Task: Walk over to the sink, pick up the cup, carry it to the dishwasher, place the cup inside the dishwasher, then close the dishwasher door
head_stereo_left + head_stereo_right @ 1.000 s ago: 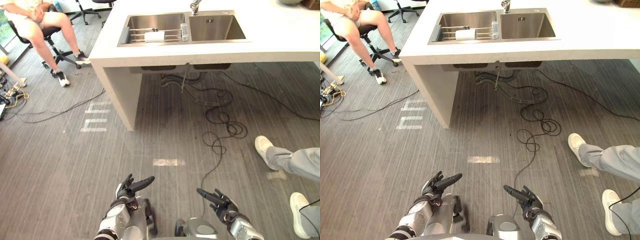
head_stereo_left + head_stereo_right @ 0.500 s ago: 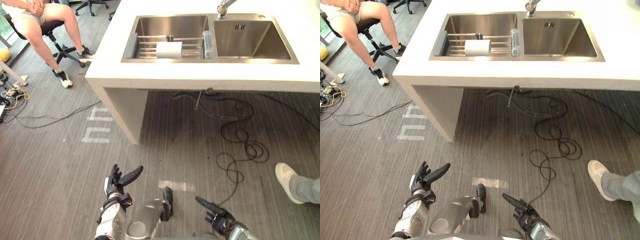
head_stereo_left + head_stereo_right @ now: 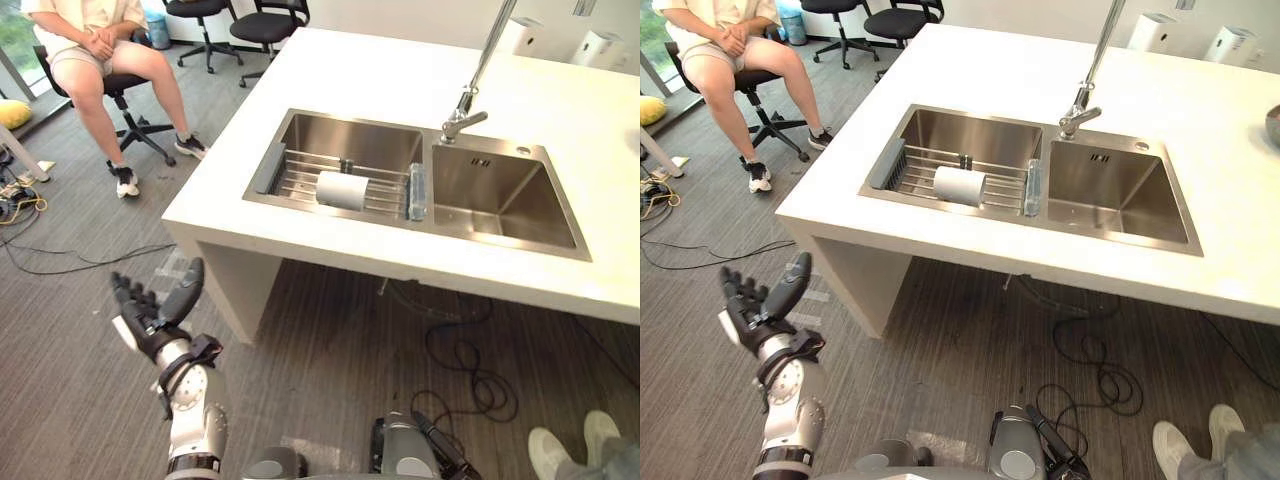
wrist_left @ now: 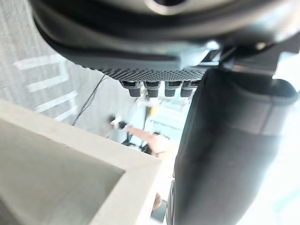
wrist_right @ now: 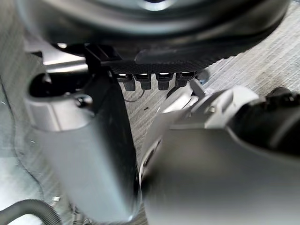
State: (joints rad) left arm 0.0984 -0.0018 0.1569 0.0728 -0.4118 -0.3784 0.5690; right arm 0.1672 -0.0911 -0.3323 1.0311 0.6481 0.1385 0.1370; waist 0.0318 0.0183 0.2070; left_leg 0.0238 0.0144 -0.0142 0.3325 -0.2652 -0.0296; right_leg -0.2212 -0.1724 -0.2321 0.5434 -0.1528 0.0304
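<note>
White and lying on its side, the cup (image 3: 342, 190) rests on the wire rack (image 3: 298, 172) in the left basin of the sink (image 3: 500, 195), well ahead of and to the right of the left robot hand (image 3: 150, 315). That hand has risen from low by the body; its fingers are spread and hold nothing. The right robot hand (image 3: 437, 450) hangs low, fingers straight, empty. The camera has come closer than a second ago. The white surface (image 3: 380, 75) carries a tall tap (image 3: 470, 95). Beyond the left robot hand, a person (image 3: 95, 50) sits above the grey plank floor (image 3: 330, 350).
</note>
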